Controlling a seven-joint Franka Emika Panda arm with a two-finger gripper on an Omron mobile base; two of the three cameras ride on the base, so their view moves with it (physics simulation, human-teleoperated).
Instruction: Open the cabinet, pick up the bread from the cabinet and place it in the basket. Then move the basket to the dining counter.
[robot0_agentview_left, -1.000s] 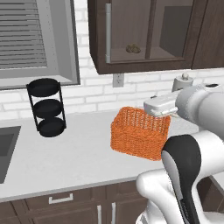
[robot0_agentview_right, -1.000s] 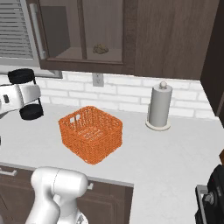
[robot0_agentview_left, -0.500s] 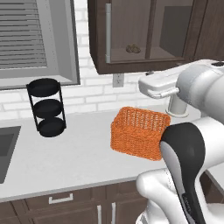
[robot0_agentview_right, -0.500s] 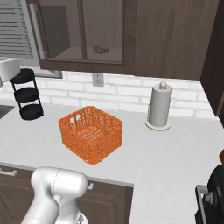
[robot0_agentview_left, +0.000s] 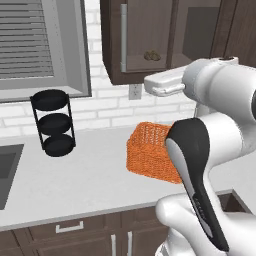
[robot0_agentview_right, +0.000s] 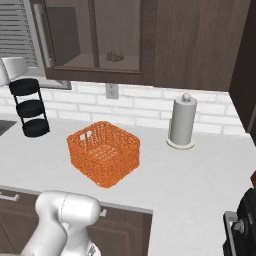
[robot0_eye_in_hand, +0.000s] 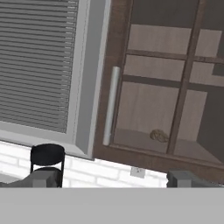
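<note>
Cabinet door shut, bread waiting inside

Gripper (robot0_eye_in_hand: 112, 180) wide apart, holding nothing, aimed at the cabinet (robot0_eye_in_hand: 175, 83). Long silver handle (robot0_eye_in_hand: 111, 105) at the door's left edge: hard and smooth, best grabbed around its middle. Bread (robot0_eye_in_hand: 159, 135) behind the glass, on the bottom shelf: likely light and soft, so squeeze gently. Basket (robot0_agentview_right: 104, 152) down on the counter (robot0_agentview_right: 200, 180), probably light and stiff.

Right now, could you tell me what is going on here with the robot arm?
The arm is raised towards the cabinet, its open gripper facing the silver bar handle and holding nothing. The glass door is shut, and the bread sits inside on the shelf. The orange basket waits empty on the worktop, between a black tiered rack and a paper towel roll.
</note>
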